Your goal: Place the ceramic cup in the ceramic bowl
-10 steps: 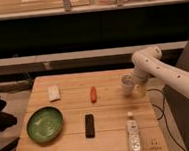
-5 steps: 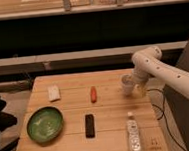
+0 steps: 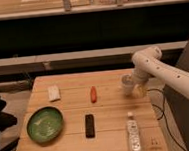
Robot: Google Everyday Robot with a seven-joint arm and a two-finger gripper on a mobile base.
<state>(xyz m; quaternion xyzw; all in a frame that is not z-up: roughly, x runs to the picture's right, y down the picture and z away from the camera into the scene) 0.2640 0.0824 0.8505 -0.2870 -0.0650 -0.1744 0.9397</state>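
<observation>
Claw (image 3: 136, 88) spread wide — ceramic cup (image 3: 127, 83) just beside it, upright

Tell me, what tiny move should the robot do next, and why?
Probably ease the gripper around the ceramic cup and close it. The open gripper hangs right beside the cup, which stands on the table's right side, while the ceramic bowl lies empty at far left.

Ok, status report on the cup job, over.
Tool open, at the ceramic cup, right side of table. Cup standing on table, not lifted. Empty ceramic bowl front left. Red item and black remote lie between.
</observation>
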